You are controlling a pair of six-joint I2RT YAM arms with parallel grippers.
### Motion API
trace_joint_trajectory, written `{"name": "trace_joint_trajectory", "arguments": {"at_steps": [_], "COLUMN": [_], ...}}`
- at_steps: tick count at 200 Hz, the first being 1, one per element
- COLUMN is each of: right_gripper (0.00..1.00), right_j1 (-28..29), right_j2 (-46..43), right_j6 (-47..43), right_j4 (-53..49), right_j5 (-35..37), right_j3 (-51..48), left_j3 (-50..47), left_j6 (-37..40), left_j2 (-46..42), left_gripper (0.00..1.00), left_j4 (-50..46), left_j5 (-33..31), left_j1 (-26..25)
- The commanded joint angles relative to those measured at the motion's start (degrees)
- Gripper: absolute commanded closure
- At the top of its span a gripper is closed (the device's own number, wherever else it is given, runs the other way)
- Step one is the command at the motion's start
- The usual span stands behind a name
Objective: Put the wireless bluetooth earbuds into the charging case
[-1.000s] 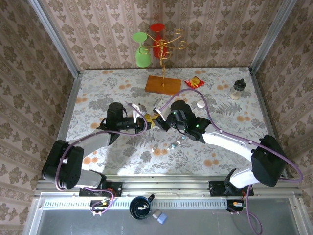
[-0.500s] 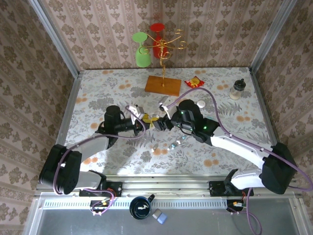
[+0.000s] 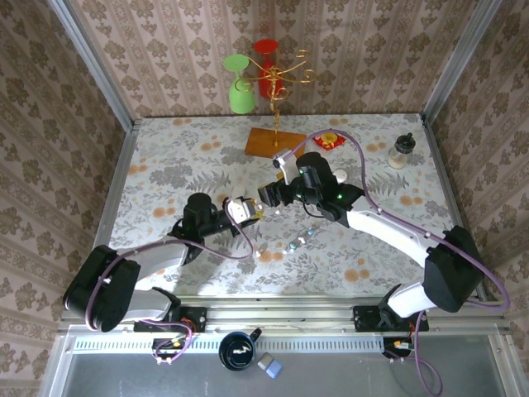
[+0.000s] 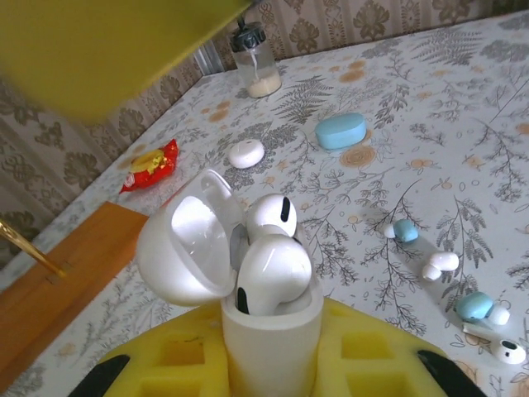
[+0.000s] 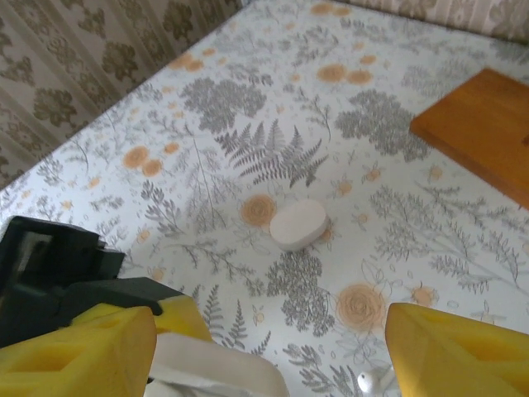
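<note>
My left gripper (image 4: 269, 360) is shut on the base of a white charging case (image 4: 271, 335), held upright with its lid (image 4: 183, 248) swung open. Two white earbuds (image 4: 273, 266) sit in the case, their tops sticking out. In the top view the left gripper (image 3: 238, 209) holds the case (image 3: 245, 208) mid-table. My right gripper (image 3: 271, 195) hovers just beyond and above it, open and holding nothing; its fingers (image 5: 78, 347) are clear of the lid. Several loose white and pale-blue earbuds (image 4: 405, 230) lie on the table (image 3: 165, 165) to the right of the case.
A closed blue case (image 4: 340, 131) and a closed white case (image 4: 246, 152) lie further back; another white case (image 5: 298, 223) lies on the cloth. A wooden-based cup stand (image 3: 275, 142), a red packet (image 3: 328, 139) and a small bottle (image 3: 401, 151) stand at the back.
My right gripper has opened and drawn back from the case, up and away. The left gripper has lowered the case slightly.
</note>
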Motion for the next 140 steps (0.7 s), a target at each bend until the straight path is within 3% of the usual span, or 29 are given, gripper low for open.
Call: {"name": "trace_joint_trajectory", "arguments": {"at_steps": [1, 39, 78, 123, 140], "right_gripper": [0.25, 0.23, 0.22, 0.21, 0.20], "right_j1": [-0.3, -0.5, -0.5, -1.3, -2.0], "right_j2": [1.6, 2.5, 0.0, -6.4, -9.9], "right_j6": [0.5, -2.3, -5.4, -6.1, -11.7], "right_j4": [-3.7, -6.1, -7.4, -4.9, -4.4], "right_j5": [-1.0, -2.0, -3.1, -3.8, -6.0], "right_j3": [1.5, 0.7, -2.1, -6.2, -8.5], "left_j3": [-0.4, -1.4, -0.3, 1.1, 0.5], "left_j6": [7.3, 7.5, 1.4, -0.3, -0.1], "left_j2": [-2.5, -3.6, -3.9, -2.7, -3.6], "left_gripper": [1.00, 1.00, 1.00, 1.00, 1.00], "left_j4": [0.6, 0.6, 0.3, -4.1, -5.5], "left_j5": [-4.1, -5.7, -9.0, -1.6, 1.3], "left_j1": [-1.5, -1.5, -1.5, -1.4, -1.5]}}
